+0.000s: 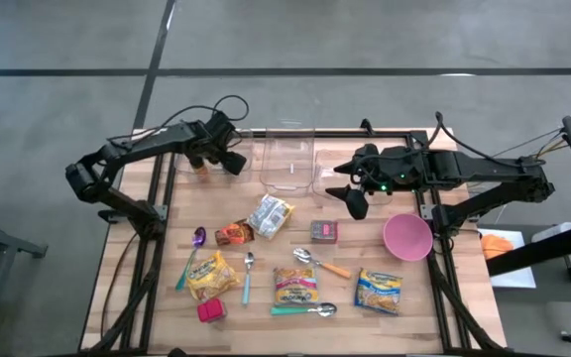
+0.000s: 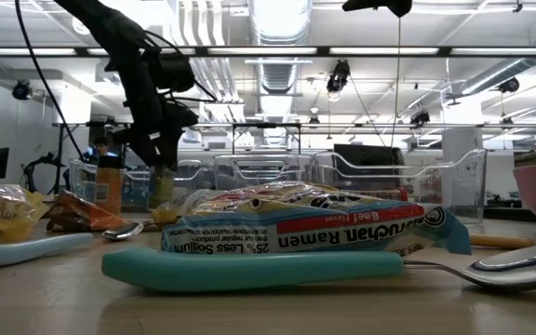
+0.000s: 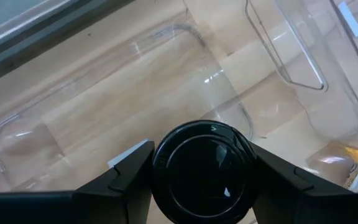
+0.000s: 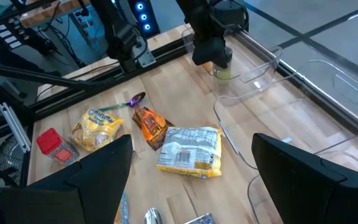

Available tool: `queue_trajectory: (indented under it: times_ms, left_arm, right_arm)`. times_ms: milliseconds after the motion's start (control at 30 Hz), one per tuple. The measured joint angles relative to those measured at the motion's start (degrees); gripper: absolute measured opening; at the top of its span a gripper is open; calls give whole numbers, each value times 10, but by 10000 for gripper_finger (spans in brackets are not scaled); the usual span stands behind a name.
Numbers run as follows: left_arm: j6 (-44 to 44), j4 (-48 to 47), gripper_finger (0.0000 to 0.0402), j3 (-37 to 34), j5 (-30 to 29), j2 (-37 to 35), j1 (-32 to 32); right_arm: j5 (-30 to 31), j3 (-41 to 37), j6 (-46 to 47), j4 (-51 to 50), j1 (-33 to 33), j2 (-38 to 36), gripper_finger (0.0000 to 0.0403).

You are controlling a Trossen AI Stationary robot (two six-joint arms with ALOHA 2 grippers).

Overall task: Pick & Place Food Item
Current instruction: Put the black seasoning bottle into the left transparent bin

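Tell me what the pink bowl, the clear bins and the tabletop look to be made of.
Pink bowl: probably plastic, matte, with even solid colour and no glare.
Clear bins: transparent rigid plastic, glossy; the wood shows through the walls and the edges catch highlights.
Tabletop: wood, likely butcher-block, with pale planks, visible seams and a smooth, low-sheen finish.

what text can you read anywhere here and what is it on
"Maruchan Ramen", seen upside down: ramen packet lying just behind the teal spoon handle, low view.
"Beef Flavor", upside down: same packet, red band.
"25% Less Sodium", upside down: same packet, beside the red band.
Other snack packets, the small red jar and the bottle in the left gripper: print too small or blurred to read.
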Motion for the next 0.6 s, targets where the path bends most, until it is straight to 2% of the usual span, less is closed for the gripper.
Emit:
queue_trajectory:
  times_ms: [200, 500, 600]
  left_arm:
    - [-11, 32, 209, -31, 10, -2, 0]
    - [-11, 29, 209, -33, 11, -11, 0]
    - [-11, 25, 237, -33, 12, -11, 0]
  right_arm:
    - [0, 0, 0, 0, 0, 0, 325]
    - [0, 0, 0, 0, 0, 0, 325]
    - [0, 0, 0, 0, 0, 0, 325]
